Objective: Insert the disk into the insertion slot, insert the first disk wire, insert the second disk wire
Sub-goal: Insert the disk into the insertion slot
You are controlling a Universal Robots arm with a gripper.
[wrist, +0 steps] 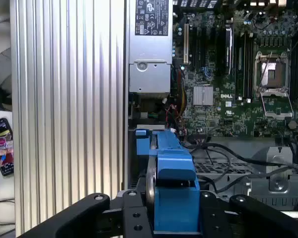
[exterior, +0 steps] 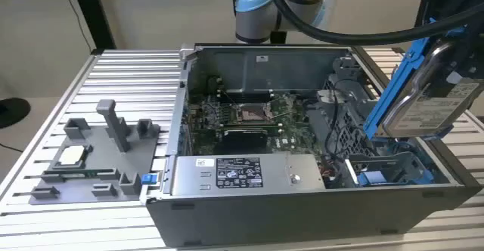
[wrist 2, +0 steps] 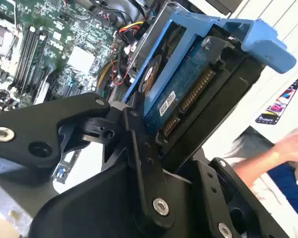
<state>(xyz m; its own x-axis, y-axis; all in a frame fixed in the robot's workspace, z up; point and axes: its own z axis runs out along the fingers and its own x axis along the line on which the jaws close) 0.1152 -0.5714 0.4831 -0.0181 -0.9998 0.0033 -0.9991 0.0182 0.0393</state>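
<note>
Disk [exterior: 432, 101] hangs tilted at the exterior view's right, just above the insertion slot [exterior: 389, 170] in the open case [exterior: 302, 205]. My gripper [wrist: 174, 210] is clamped across its blue carrier [exterior: 393, 86]. I judge it dense, rigid and shock-sensitive, so the carrier's flat sides look the safest hold.

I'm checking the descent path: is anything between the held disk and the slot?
Nothing visible. The disk hangs over the slot in the exterior view, with open space between; wires lie beside the slot toward that view's left, not across it.
</note>
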